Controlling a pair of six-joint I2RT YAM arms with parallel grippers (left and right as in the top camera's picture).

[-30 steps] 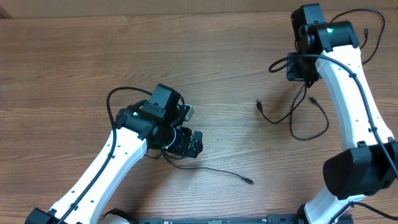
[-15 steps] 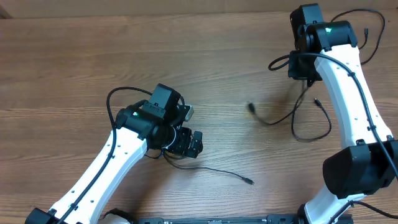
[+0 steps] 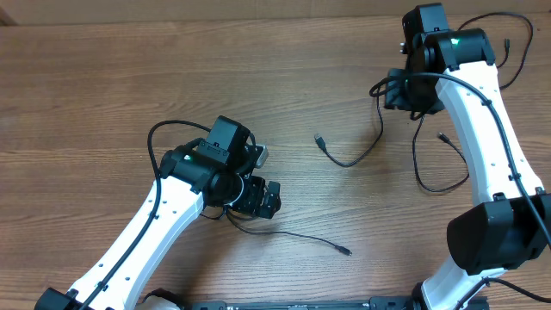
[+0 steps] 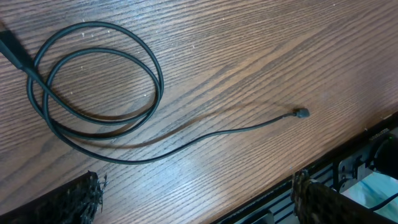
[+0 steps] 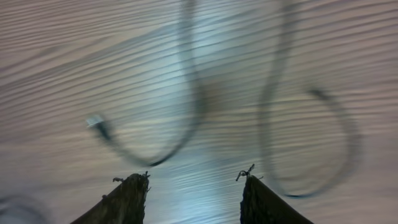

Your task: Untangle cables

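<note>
The right pincer (image 5: 191,180) has just spread, dropping its cable (image 3: 344,164), which now trails loose toward the tabletop's (image 3: 103,77) middle, likely freed; the left pincer (image 4: 196,186) hangs spread above a coiled cable (image 4: 155,81) near the front edge.

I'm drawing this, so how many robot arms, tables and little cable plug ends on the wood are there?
Robot arms: 2 (left arm, right arm)
Table: 1
Cable plug ends: 5
Total: 8

A bare brown wood-grain table (image 3: 103,77) spans the view.
</note>
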